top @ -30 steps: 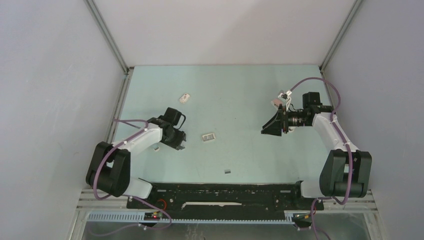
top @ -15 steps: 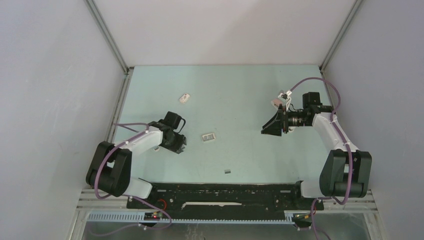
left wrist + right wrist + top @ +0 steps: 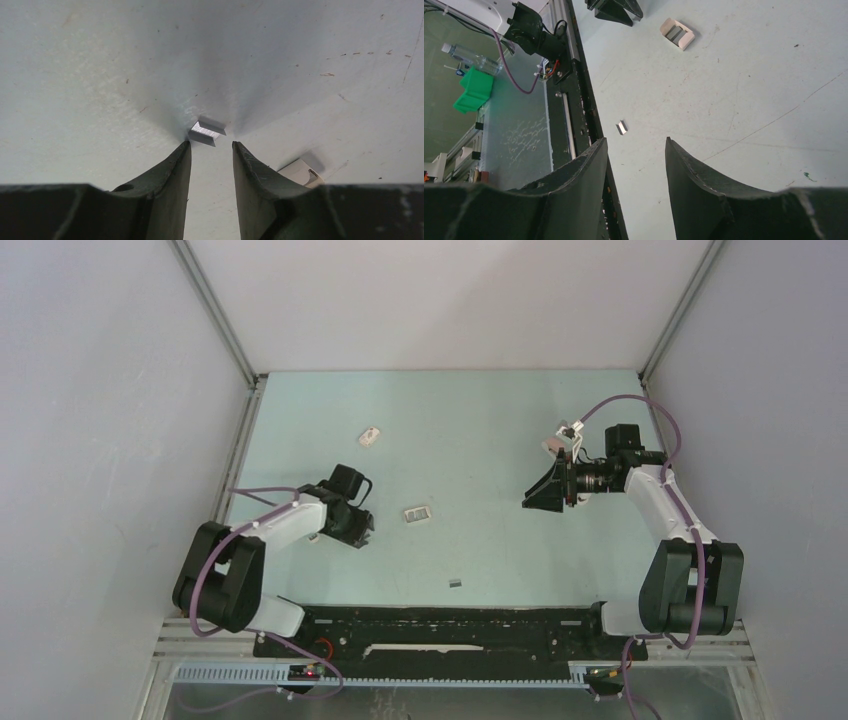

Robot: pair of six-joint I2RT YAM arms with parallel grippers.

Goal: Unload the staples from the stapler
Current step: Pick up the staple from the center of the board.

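almost on it: left gripper poised at a loose staple strip

closest to the action is a short grey staple strip [image 3: 206, 132], lying on the pale green table [image 3: 100, 75] just past the tips of the left gripper [image 3: 211, 145]. it sits a little off the middle of the gap, toward the finger on the left of the wrist view. its near corner is right at that fingertip, and i cannot tell whether the two touch. the jaws stand partly apart, low over the table, with nothing between them. a small white scrap [image 3: 300, 172] lies beside the other finger; i cannot tell what it is.

further out, a second staple strip [image 3: 455, 582] lies alone nearer the arm bases. an open cardboard tray [image 3: 417, 513] between the two arms holds what look like more grey strips. a white-and-red box [image 3: 370, 436] sits well apart toward the far side. the right gripper [image 3: 528, 502] hangs over its own half of the table, jaws apart and empty. no stapler can be made out in any view.

my reading: the staples are out and scattered, so the step in hand is gathering this strip. the next move calls for a short push forward with a slight sideways correction, to bring the strip between the fingers. the tips then have to go right down to the surface before closing gently. a strip this thin and flat could skid away or snap apart if it is nudged or squeezed hard.
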